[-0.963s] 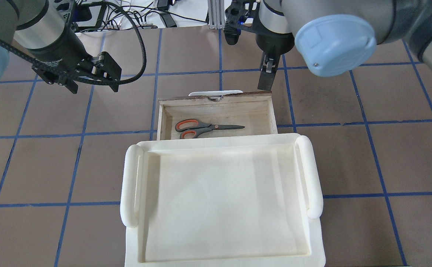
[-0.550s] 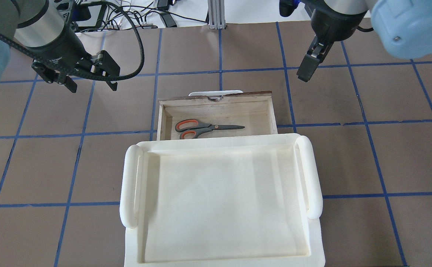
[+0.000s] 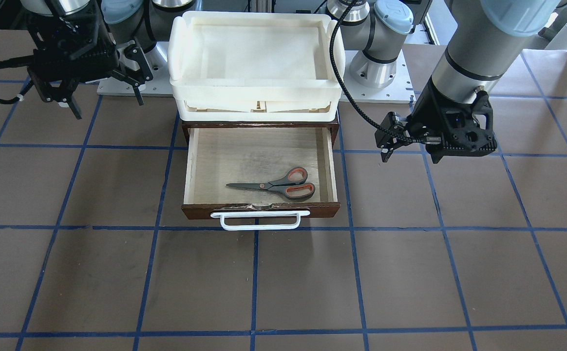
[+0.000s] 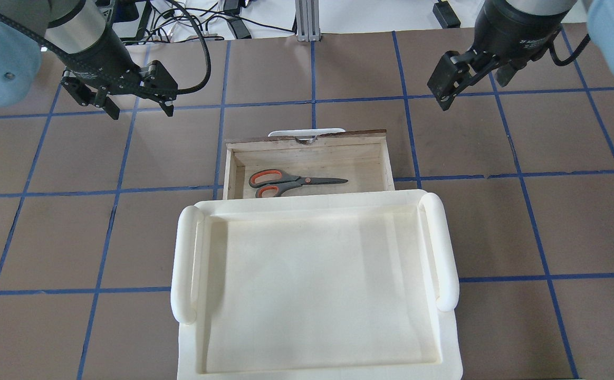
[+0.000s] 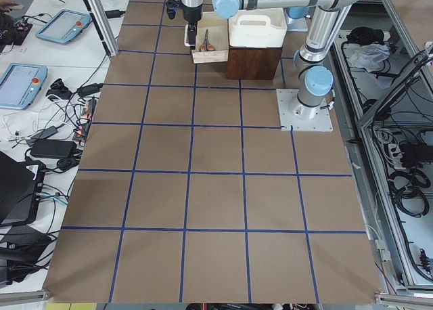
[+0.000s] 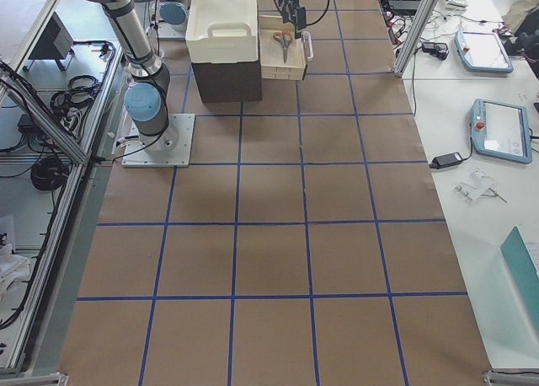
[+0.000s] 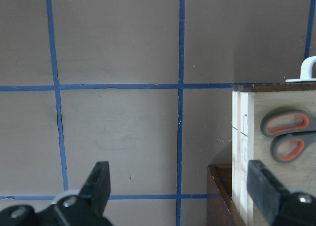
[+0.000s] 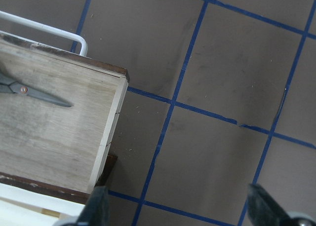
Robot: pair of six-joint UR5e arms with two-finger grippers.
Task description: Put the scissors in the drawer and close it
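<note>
The scissors (image 4: 296, 182) lie flat in the open drawer (image 4: 307, 141), orange-lined handles toward the robot's left. They also show in the front view (image 3: 274, 185) and partly in both wrist views (image 7: 289, 134) (image 8: 34, 93). The drawer's dark front with its white bar handle (image 3: 259, 222) is pulled out from under the cream tray. My left gripper (image 4: 141, 111) is open and empty above the table, left of the drawer. My right gripper (image 4: 471, 91) is open and empty above the table, beyond the drawer's right corner. Neither touches the drawer.
A cream-white plastic tray (image 4: 183, 264) sits on top of the dark cabinet (image 3: 334, 127) that holds the drawer. The table is brown with blue tape lines. Cables and tablets lie beyond the far edge (image 4: 191, 21).
My right gripper has swung right and away from the drawer's front right corner and turned. My left gripper has shifted slightly toward the far side. Scissors and drawer have not moved.
</note>
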